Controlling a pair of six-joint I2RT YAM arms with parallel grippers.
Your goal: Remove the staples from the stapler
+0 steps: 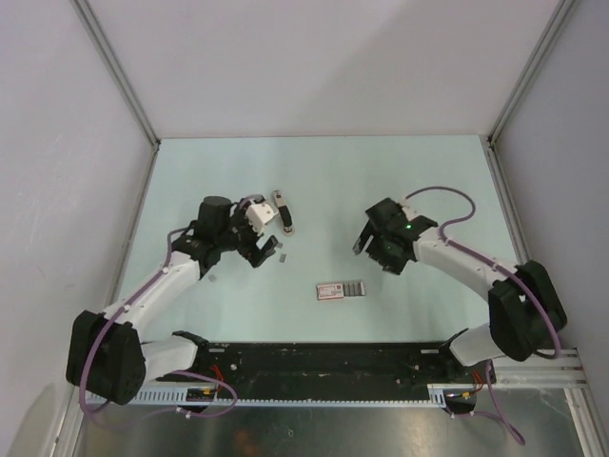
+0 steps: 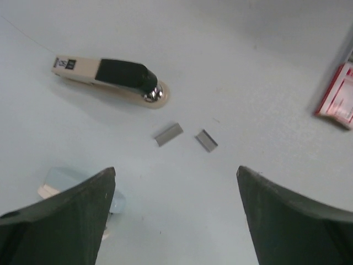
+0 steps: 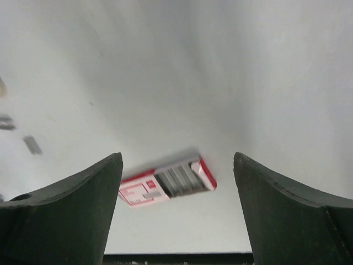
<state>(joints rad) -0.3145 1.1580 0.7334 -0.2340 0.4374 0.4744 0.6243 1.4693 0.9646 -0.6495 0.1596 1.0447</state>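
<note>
In the left wrist view the left claw (image 2: 176, 170) fills the bottom of the frame, spread wide with nothing between its fingers. A small pale piece (image 2: 55, 185) shows at lower left, half hidden by one finger.

Just above the claw, at frame centre, the staples (image 2: 168, 133) lie flat on the worktop (image 2: 265, 66) as two short grey strips, side by side and slightly apart. They look very light, thin and slick. Each strip should be stiff along its length but liable to snap into shorter pieces if bent. Lying this low they leave little to grip. The best hold is probably across the short width, fingertips pressed down on the worktop and closed on the two long edges.

Beyond them, at upper left, the stapler (image 2: 110, 77) rests closed, beige with a black top and a chrome knob at the end nearest the strips. It should be rigid, smooth and far heavier than the strips. I would take it across the flanks at mid-body. Whether any staples remain inside cannot be told.

In the right wrist view the right claw (image 3: 176, 157) is likewise spread and empty, hovering over a red-and-white staple box (image 3: 165, 185) at bottom centre, with grey strips showing in it.
</note>
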